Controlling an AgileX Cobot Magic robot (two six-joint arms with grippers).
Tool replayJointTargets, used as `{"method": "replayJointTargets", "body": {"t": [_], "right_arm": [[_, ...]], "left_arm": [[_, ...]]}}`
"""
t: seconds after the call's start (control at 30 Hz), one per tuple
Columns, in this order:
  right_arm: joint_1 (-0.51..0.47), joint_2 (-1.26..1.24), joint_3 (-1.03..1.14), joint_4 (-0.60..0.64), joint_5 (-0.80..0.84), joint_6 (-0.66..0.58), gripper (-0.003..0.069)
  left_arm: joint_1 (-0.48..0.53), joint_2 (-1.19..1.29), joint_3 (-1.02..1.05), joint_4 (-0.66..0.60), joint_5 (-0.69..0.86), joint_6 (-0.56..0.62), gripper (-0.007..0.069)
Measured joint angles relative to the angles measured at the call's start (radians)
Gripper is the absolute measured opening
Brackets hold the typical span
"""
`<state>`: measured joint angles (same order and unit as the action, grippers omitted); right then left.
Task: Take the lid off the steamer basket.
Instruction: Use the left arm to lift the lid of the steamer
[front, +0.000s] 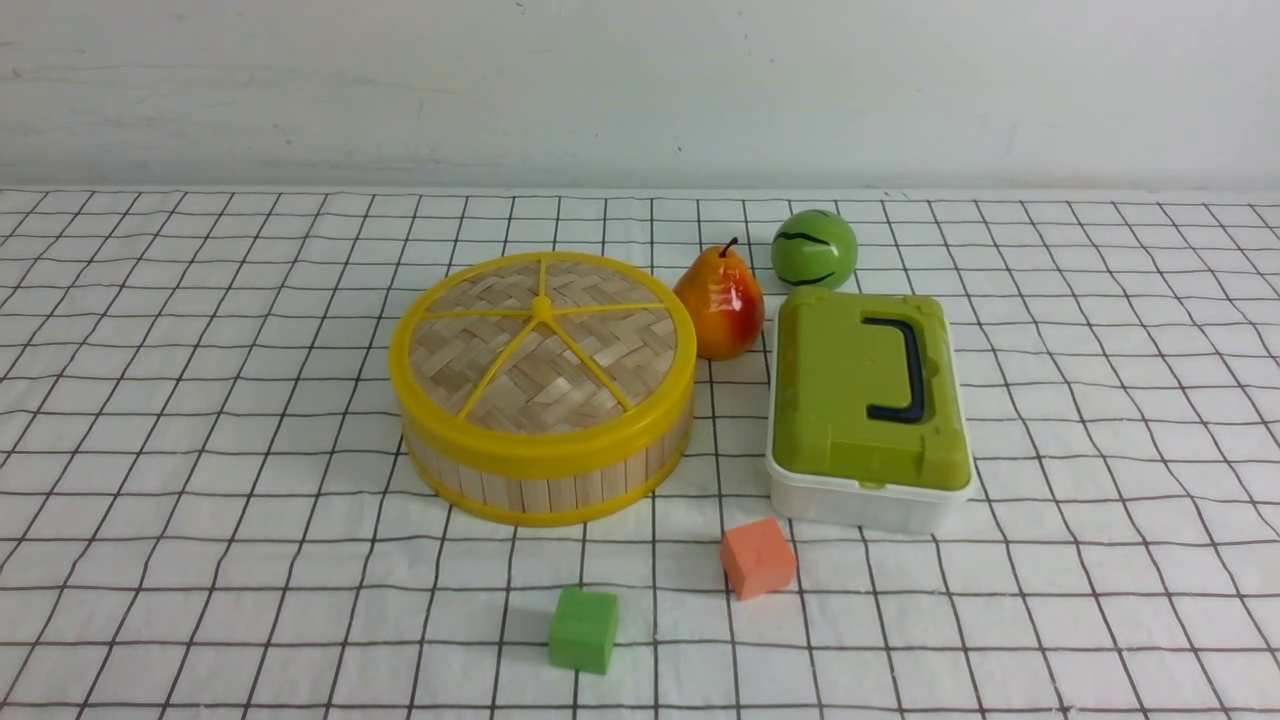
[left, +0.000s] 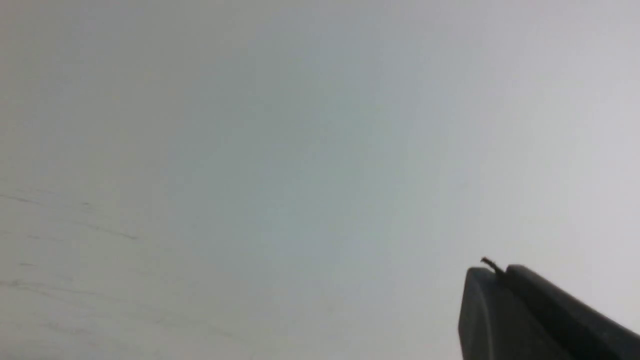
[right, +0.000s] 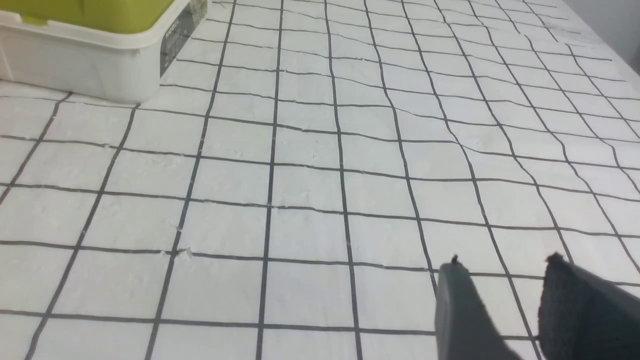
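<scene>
The steamer basket (front: 540, 488) stands left of the table's middle, a round tub with pale wooden slats and yellow rims. Its lid (front: 541, 345), woven bamboo with a yellow rim and spokes, sits flat on top of it. Neither arm shows in the front view. In the left wrist view my left gripper (left: 500, 270) has its dark fingers pressed together, holds nothing, and has only a blank pale surface behind it. My right gripper (right: 505, 264) hangs open over bare checked cloth with nothing between its fingers, off to the side of the white box (right: 85, 60).
A red-yellow pear (front: 719, 303) and a green ball (front: 814, 249) lie behind and right of the basket. The white box with a green handled top (front: 850, 505) stands to the right. An orange cube (front: 757, 557) and a green cube (front: 583, 629) lie nearer the front.
</scene>
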<state>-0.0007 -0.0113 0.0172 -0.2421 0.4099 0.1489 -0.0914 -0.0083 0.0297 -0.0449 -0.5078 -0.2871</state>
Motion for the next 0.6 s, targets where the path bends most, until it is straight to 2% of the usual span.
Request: {"method": "replayJointTargets", "body": {"t": [0.07, 0.13, 0.3, 0.33, 0.43, 0.47, 0.6], "right_arm": [[0.000, 0.000, 0.000, 0.000, 0.000, 0.000, 0.0240], [0.000, 0.000, 0.000, 0.000, 0.000, 0.000, 0.0240], [0.000, 0.000, 0.000, 0.000, 0.000, 0.000, 0.0240], [0.000, 0.000, 0.000, 0.000, 0.000, 0.000, 0.0240], [0.000, 0.000, 0.000, 0.000, 0.000, 0.000, 0.0240], [0.000, 0.000, 0.000, 0.000, 0.000, 0.000, 0.0240], [0.000, 0.000, 0.000, 0.000, 0.000, 0.000, 0.0240]], "left_arm": [[0.000, 0.000, -0.005, -0.007, -0.027, -0.055, 0.0015], [0.001, 0.000, -0.097, -0.018, 0.044, -0.135, -0.0013], [0.001, 0.092, -0.354, -0.018, 0.327, -0.106, -0.0013], [0.001, 0.186, -0.467, -0.018, 0.463, -0.080, -0.0013], [0.001, 0.338, -0.611, -0.018, 0.642, -0.055, -0.0013], [0.001, 0.466, -0.681, -0.018, 0.755, -0.050, -0.0013], [0.001, 0.667, -0.760, -0.029, 0.842, -0.050, -0.0013]]}}
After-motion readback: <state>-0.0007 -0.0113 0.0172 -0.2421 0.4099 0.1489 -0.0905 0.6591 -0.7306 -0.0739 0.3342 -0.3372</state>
